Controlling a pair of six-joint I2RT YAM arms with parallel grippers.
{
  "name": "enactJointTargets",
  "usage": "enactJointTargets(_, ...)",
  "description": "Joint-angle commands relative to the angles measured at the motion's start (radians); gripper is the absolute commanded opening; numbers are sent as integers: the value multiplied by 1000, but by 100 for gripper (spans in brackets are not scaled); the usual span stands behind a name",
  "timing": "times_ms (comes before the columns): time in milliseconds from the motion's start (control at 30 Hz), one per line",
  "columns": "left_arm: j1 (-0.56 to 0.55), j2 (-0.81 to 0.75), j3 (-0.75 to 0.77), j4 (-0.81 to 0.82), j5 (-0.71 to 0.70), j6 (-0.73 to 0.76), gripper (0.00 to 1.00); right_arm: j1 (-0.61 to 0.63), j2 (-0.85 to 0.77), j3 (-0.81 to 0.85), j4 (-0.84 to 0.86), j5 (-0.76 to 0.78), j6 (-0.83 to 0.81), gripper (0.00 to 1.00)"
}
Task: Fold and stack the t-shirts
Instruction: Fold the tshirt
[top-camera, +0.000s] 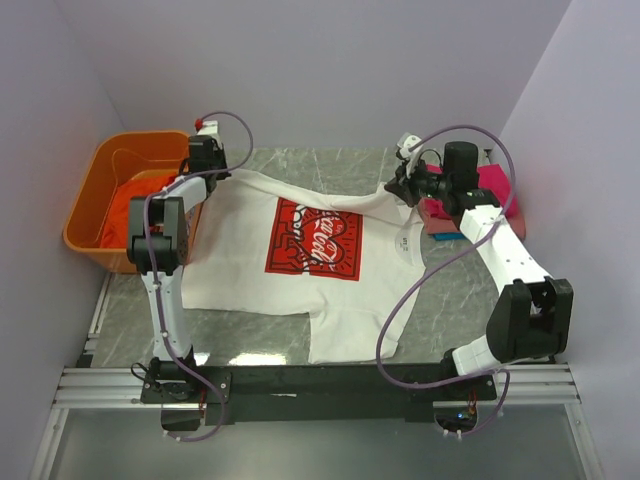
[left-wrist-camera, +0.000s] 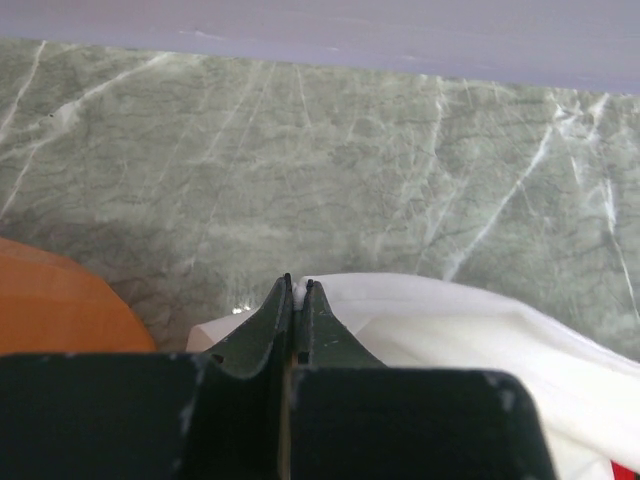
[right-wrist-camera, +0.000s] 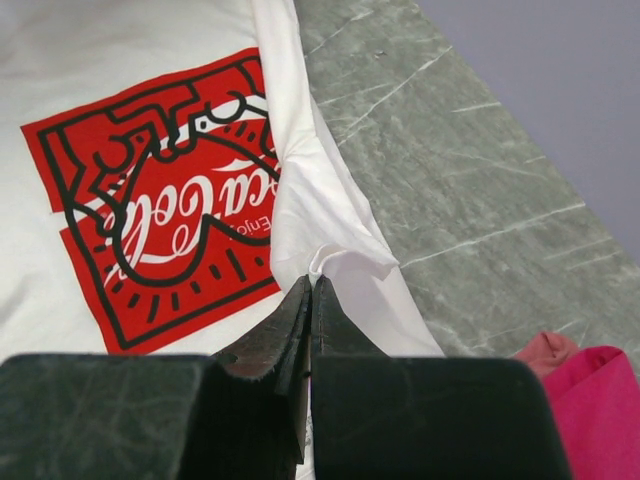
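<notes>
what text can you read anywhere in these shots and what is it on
"Coca-Cola": white script on the red print of the white t-shirt.
"Enjo...": small white letters beside that script, cut off by a fold of the cloth; probably "Enjoy".
Neck label inside the collar: grey marks, too small to read.
Nothing else in view carries readable text.

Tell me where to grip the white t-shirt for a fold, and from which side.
Pinch the white t-shirt at its two far corners from above. It lies spread flat, so only its thin edges can be pinched; the left end effector and right end effector are shut there.
</notes>
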Motion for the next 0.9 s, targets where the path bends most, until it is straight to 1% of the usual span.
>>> enactJointTargets(0,19,-115,-37,97,24,23,0,-1,-62,-10,16,-12,-25,0)
enactJointTargets(167,24,-157,-85,106,24,31,0,-1,-66,-16,16,-12,-22,0)
enactJointTargets(700,24,-206,-126,89,24,76,0,-1,-117,-62,2,-15,-23,0)
enactJointTargets(733,24,-207,-128,86,58,82,0,-4,-117,-64,2,-15,-25,0)
enactJointTargets(867,24,-204,-114,58,119,106,0,-2,-119,-73,2,-21,-22,0)
